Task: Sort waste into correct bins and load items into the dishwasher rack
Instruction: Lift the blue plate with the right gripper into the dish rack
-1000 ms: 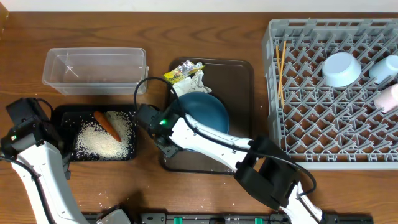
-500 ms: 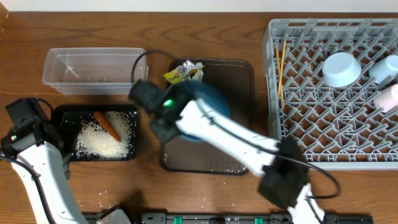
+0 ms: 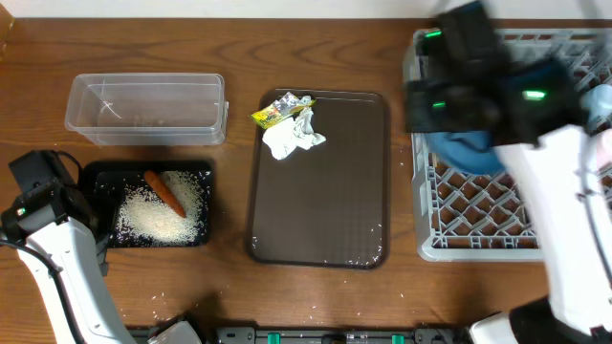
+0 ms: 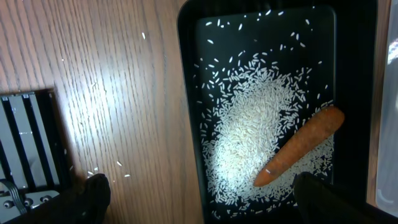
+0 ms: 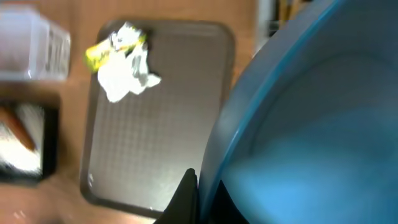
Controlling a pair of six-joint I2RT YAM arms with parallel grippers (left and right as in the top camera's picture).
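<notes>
Right hand (image 5: 198, 196): clenched on the rim of the large round blue plate (image 5: 298, 124); two dark fingers show, one on each side of its edge, in my wrist view.
Plate: held over the left part of the large square grey plastic dishwasher rack (image 3: 449, 215). The overhead view is blurred there, so I cannot tell whether it touches the pegs.
Left hand (image 4: 202, 190): released, fingers spread wide, grasping nothing; it hovers above one end of the shallow black rectangular tray (image 4: 189, 93).
Black tray: on the wooden bench (image 3: 229, 287), at the left, just in front of the clear rectangular plastic tub (image 3: 143, 78).
Small orange carrot (image 3: 164, 192): lying aslant in the black tray, partly on the rice.
Heap of white rice grains (image 3: 158, 218): spread over the floor of the black tray; a few stray grains lie on the bench beside it.
Flat brown serving tray (image 3: 325, 201): between the black tray and the rack.
Crumpled white tissue (image 3: 292, 137): on the far left corner of the brown tray.
Yellow-green foil snack wrapper (image 3: 277, 111): touching the tissue, at the tray's far edge.
</notes>
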